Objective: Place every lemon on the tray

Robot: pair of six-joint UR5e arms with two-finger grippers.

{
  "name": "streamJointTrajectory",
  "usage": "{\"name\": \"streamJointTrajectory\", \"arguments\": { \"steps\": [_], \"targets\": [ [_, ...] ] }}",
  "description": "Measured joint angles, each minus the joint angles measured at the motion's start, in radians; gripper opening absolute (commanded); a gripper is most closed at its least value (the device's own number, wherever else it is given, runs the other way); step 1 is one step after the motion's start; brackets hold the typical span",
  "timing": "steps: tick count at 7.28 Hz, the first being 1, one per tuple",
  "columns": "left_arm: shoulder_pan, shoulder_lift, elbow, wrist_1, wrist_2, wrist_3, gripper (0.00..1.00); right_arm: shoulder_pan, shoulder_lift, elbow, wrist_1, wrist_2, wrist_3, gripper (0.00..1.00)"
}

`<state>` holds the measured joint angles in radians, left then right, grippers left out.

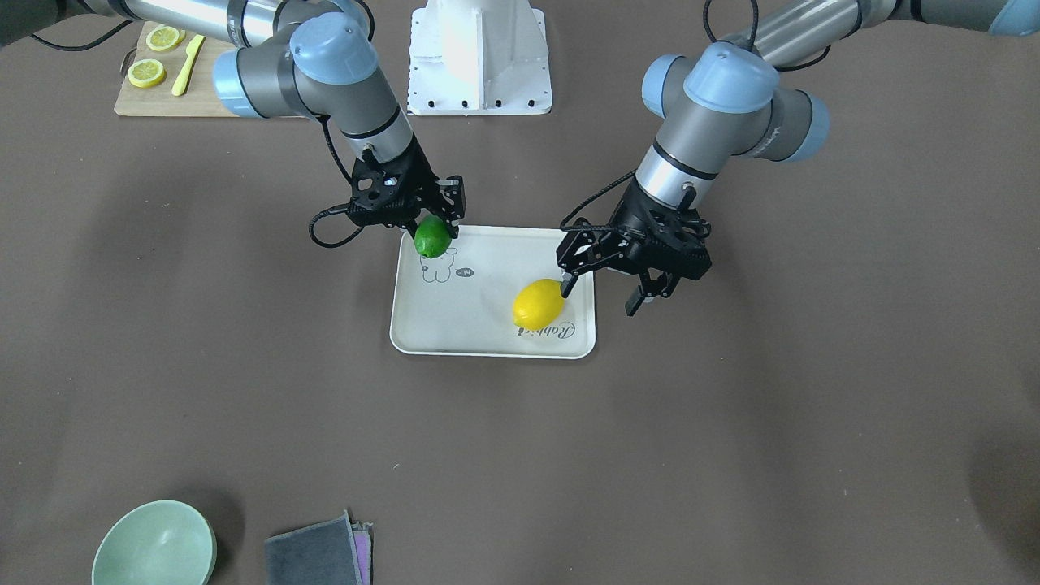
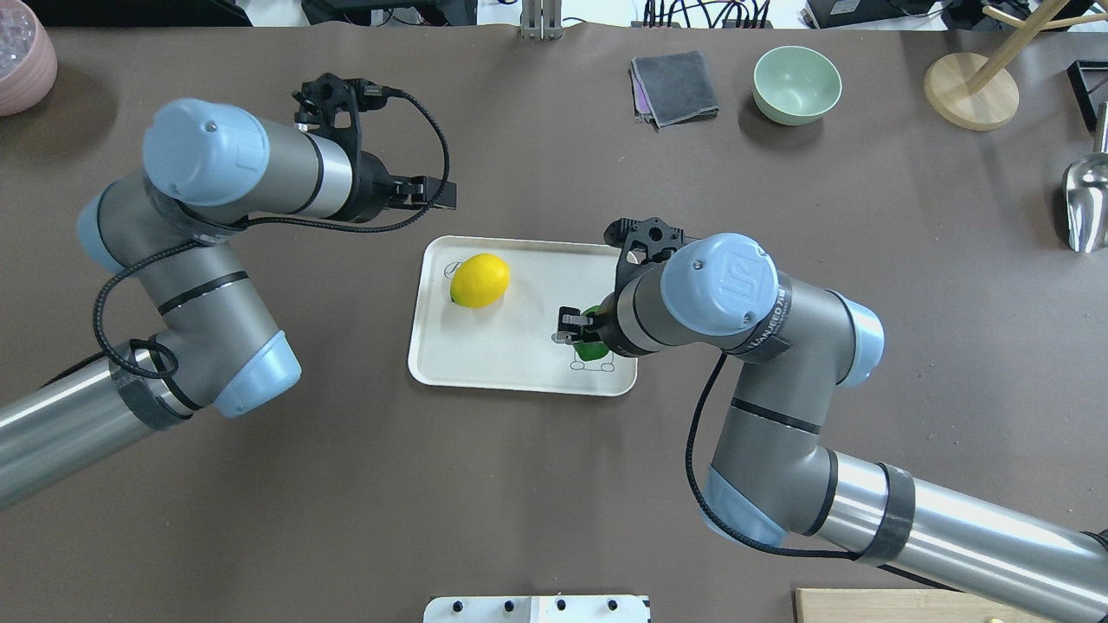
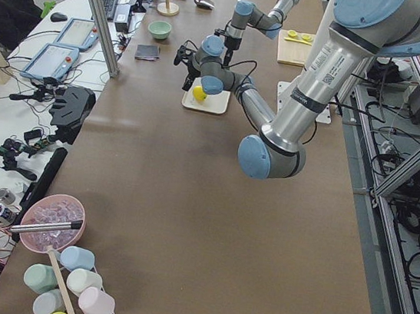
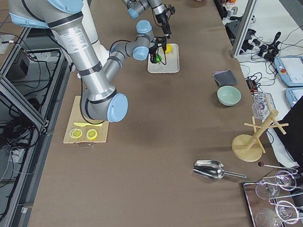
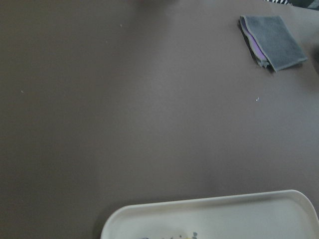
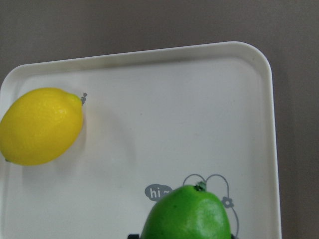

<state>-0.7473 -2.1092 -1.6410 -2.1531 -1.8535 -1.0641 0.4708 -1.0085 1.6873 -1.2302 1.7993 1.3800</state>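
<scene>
The cream tray (image 1: 455, 325) lies mid-table. The yellow lemon (image 1: 538, 304) rests on it beside the "Rabbit" script and also shows in the overhead view (image 2: 479, 279). My right gripper (image 1: 439, 230) is shut on the green lemon (image 1: 433, 237) over the tray's corner with the animal drawing. The right wrist view shows the green lemon (image 6: 187, 214) low over the tray (image 6: 174, 99); I cannot tell if it touches. My left gripper (image 1: 601, 294) is open and empty at the tray's edge, its fingers well above and away from the yellow lemon.
A wooden cutting board (image 1: 134, 101) with lemon slices and a yellow knife sits near the robot's right side. A green bowl (image 2: 796, 84) and a folded grey cloth (image 2: 673, 86) lie at the far edge. A wooden stand (image 2: 971, 91) and a metal scoop (image 2: 1086, 203) are far right.
</scene>
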Motion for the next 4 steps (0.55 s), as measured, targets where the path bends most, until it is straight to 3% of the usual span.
{"name": "streamJointTrajectory", "arguments": {
  "steps": [1, 2, 3, 4],
  "targets": [
    [-0.052, 0.027, -0.017, 0.0, -0.025, 0.088, 0.98, -0.004, 0.02, -0.04, 0.003, -0.007, -0.003, 0.0],
    [-0.108, 0.075, -0.045, -0.003, -0.056, 0.187, 0.98, -0.005, 0.029, -0.067, 0.006, -0.018, -0.006, 0.7],
    [-0.17, 0.128, -0.071, -0.003, -0.111, 0.26, 0.98, -0.002, 0.032, -0.084, 0.007, -0.032, -0.006, 1.0],
    [-0.25, 0.18, -0.091, -0.004, -0.192, 0.299, 0.98, 0.005, 0.033, -0.095, 0.007, -0.04, -0.003, 1.0]
  ]
}}
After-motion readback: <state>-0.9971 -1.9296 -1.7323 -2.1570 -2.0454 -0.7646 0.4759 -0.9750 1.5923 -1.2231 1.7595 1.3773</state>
